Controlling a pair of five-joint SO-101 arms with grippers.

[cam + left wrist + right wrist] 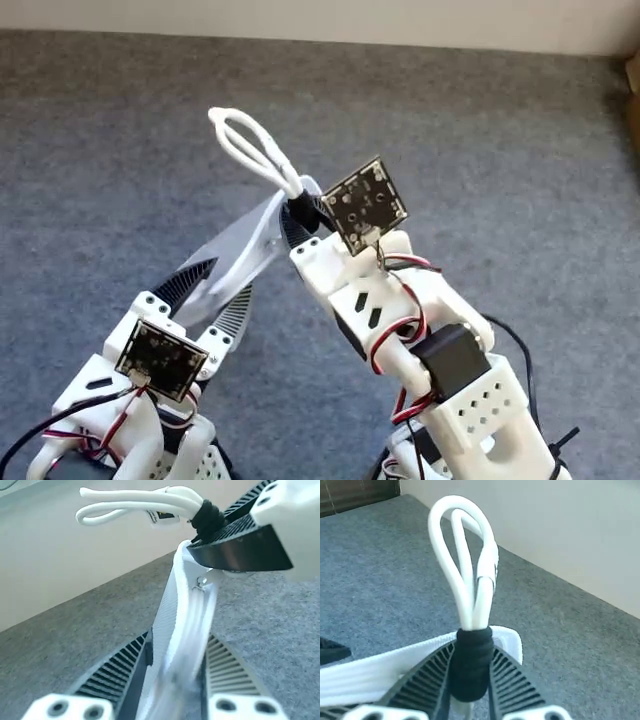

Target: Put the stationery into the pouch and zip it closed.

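1. No words, numbers or signs can be read anywhere.
2. A small tag (161, 518) on the white cord (130, 498) carries dark print, too small to make out.

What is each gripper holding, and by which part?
The left gripper holds nothing, its fingers open around one end of the pouch; the right gripper pinches the black wrap on its cord loop.

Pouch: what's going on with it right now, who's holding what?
Only the right arm holds the pouch over the grey carpet. The left gripper is part open around its lower end. The right gripper is shut on the white cord loop at its black-wrapped base, at the upper end. How far the zip is closed cannot be told.
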